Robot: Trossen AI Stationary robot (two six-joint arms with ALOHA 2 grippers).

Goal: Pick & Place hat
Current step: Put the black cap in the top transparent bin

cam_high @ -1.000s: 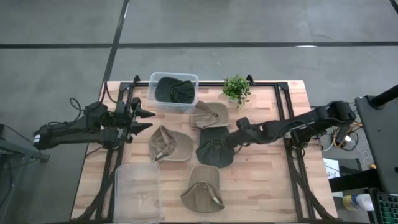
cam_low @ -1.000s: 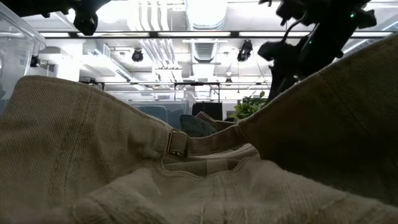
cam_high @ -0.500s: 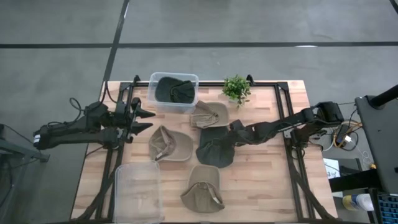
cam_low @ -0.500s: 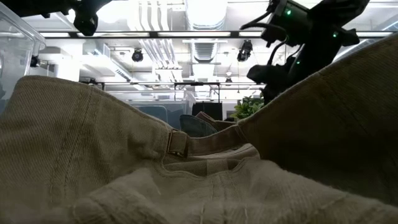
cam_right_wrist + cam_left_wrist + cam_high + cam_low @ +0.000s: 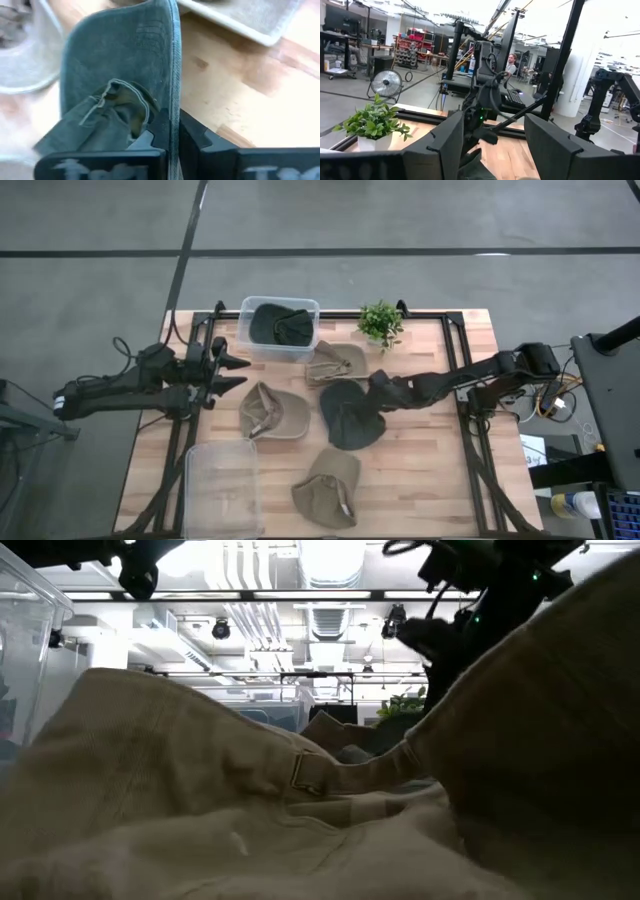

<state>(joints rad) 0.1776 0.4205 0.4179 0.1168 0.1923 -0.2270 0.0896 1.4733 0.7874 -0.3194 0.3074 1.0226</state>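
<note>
Even, soft overhead light covers the wooden surface from above, with faint shadows. At table height, bright ceiling lights glare white, and the close tan hat is blurred. The right wrist view is smeared and out of focus.

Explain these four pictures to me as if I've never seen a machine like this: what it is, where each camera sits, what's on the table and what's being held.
It is a robot with two dark arms at a wooden table. One picture looks straight down, one sits at table height behind a tan cap, and one rides on each wrist. On the table lie three tan caps, one dark cap, a small plant, an empty clear bin and a bin holding another dark cap. The right gripper has its jaws shut on the dark cap's brim. The left gripper waits open near the left edge.
</note>
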